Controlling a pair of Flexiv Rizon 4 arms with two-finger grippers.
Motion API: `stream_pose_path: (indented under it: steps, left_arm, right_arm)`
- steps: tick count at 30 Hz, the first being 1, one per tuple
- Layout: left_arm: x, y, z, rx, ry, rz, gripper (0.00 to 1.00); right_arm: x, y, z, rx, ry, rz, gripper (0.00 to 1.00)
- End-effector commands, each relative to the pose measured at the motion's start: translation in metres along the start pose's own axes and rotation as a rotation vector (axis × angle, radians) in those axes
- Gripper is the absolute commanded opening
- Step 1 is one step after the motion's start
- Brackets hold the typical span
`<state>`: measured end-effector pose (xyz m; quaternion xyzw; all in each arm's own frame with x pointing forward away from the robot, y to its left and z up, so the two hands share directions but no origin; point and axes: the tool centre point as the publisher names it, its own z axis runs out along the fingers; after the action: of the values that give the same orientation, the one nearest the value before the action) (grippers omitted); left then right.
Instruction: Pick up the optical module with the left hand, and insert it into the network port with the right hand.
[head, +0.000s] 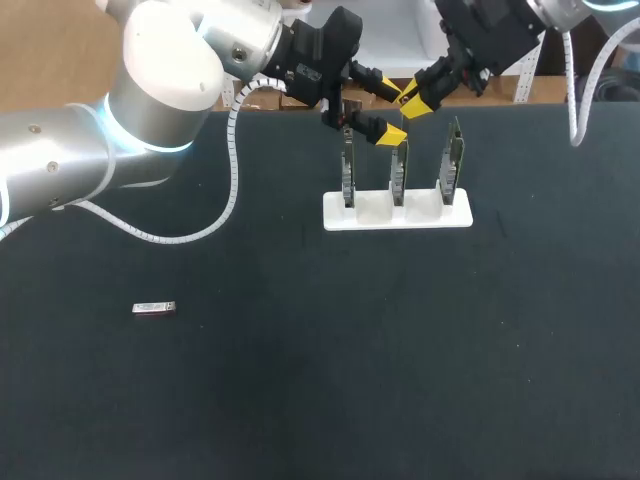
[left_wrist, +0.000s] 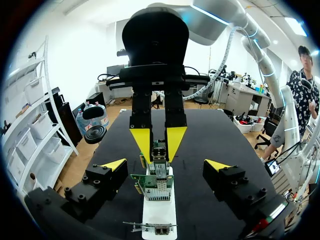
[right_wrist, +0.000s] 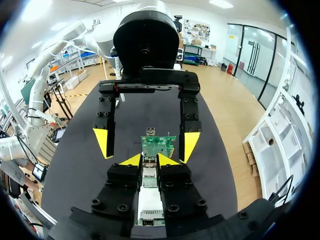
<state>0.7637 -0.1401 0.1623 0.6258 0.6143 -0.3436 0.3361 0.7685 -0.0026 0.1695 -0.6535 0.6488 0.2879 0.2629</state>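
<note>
Well left of the white holder (head: 420, 212), a small silver piece (head: 153, 308) lies on the table. Your left gripper (head: 388, 113) hangs just above the holder, fingers spread wide and gripping nothing. The holder carries three upright cards (head: 399, 172), one per slot. Your right gripper (right_wrist: 149, 161), also above the holder, is pinched tight on the optical module (right_wrist: 149, 177). You look to be at insertion: the module is already at a card's network port; next, open your right gripper to let it go.

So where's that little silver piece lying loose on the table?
In the head view, the small silver module lies flat on the black table, on the robot's left side, well off from the white card holder at the far middle.
</note>
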Motion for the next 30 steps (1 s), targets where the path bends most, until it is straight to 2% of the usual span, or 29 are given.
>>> stream_pose_path:
  steps: [1, 30]
  left_arm:
    - [0.0003, 0.0002, -0.0001, 0.001, -0.001, 0.002, 1.00]
    - [0.0003, 0.0002, -0.0001, 0.001, -0.001, 0.002, 1.00]
  right_arm:
    - [0.0014, 0.0016, 0.0010, 0.004, -0.006, 0.003, 0.00]
    - [0.0039, -0.0002, 0.0029, -0.008, -0.028, 0.018, 0.00]
